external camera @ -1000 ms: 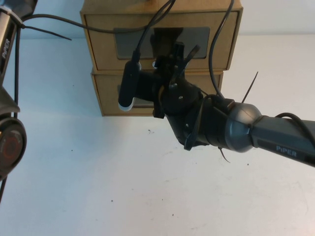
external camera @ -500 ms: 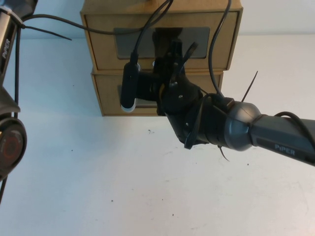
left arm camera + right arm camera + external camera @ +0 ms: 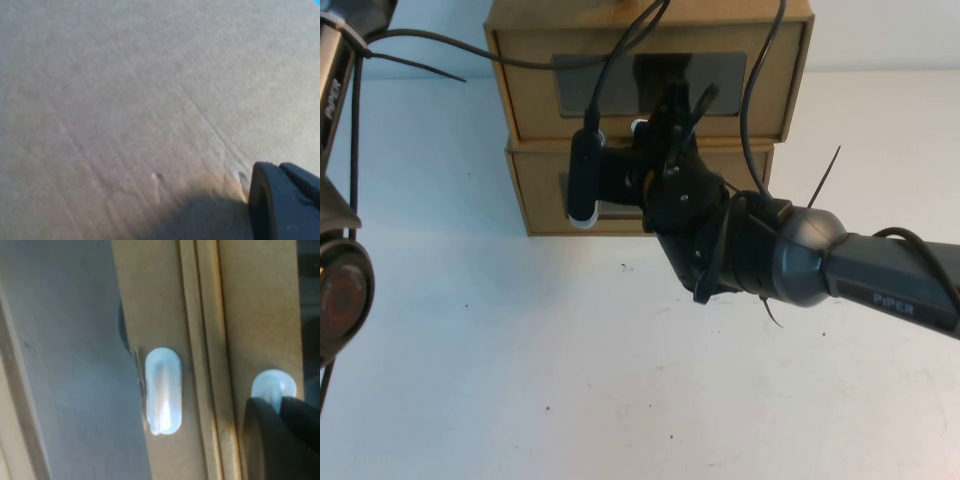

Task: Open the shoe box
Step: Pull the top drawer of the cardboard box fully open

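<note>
Item: upper shoe box (image 3: pixel 650 70), brown cardboard, stacked on the lower shoe box (image 3: pixel 535 195) at the far middle of my desk (image 3: pixel 520 350), both fronts facing me.
Item: my right gripper (image 3: pixel 278 405), up against the upper box's front, pressed together and pinching its white knob (image 3: pixel 273 382).
Item: second white knob (image 3: pixel 162 390), on the lower box beside its grey window (image 3: pixel 65 365), untouched.
Item: my left gripper (image 3: pixel 285 200), only a dark edge showing, close over a plain cardboard surface; whether it is spread or closed I cannot tell.
</note>
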Controlling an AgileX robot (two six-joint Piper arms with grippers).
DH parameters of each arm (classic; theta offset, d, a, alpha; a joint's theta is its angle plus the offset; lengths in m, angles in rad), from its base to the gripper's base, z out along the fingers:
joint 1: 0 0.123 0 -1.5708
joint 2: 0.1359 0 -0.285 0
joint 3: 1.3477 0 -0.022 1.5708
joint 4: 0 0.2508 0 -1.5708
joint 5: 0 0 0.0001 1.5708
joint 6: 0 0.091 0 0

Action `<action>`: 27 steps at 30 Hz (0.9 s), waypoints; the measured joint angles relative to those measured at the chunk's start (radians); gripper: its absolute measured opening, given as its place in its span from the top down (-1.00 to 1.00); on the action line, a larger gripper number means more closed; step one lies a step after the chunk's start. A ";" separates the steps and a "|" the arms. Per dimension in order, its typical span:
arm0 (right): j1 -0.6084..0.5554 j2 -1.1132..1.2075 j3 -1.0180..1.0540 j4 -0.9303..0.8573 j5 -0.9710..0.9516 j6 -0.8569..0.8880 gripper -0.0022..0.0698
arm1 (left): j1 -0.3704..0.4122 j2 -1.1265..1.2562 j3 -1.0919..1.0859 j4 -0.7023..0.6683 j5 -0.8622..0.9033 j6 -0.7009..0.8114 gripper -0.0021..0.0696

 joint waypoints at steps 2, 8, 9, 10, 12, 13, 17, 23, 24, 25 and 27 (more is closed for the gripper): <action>0.000 0.000 0.000 0.000 0.005 -0.001 0.90 | 0.000 0.000 0.000 0.000 0.000 0.000 0.96; 0.018 0.004 0.000 0.000 0.042 -0.020 0.90 | 0.000 0.000 0.000 0.000 0.000 0.000 0.96; 0.021 0.004 0.000 0.000 0.044 -0.022 0.90 | 0.000 0.000 0.000 0.000 0.000 0.000 0.96; 0.023 0.004 0.000 0.000 0.051 -0.024 0.90 | 0.000 0.000 0.000 0.000 0.000 0.000 0.96; 0.027 0.006 0.000 0.000 0.058 -0.026 0.91 | 0.000 0.000 0.000 0.000 0.000 0.000 0.96; 0.030 0.008 0.000 0.000 0.069 -0.026 0.91 | 0.000 0.000 0.000 0.000 0.002 0.000 0.96; 0.046 0.010 0.000 0.009 0.101 -0.035 0.91 | 0.000 0.000 0.000 0.000 0.002 0.000 0.96; 0.058 -0.023 0.045 0.025 0.106 -0.046 0.91 | 0.000 0.000 0.000 0.000 0.008 0.000 0.96; 0.059 -0.030 0.053 0.027 0.103 -0.046 0.91 | -0.001 0.000 0.000 -0.002 0.010 0.000 0.96; 0.059 -0.041 0.063 0.032 0.099 -0.048 0.91 | -0.001 0.000 0.000 -0.004 0.012 0.000 0.96; 0.059 -0.058 0.085 0.041 0.087 -0.048 0.91 | -0.001 0.000 0.000 -0.008 0.014 0.000 0.96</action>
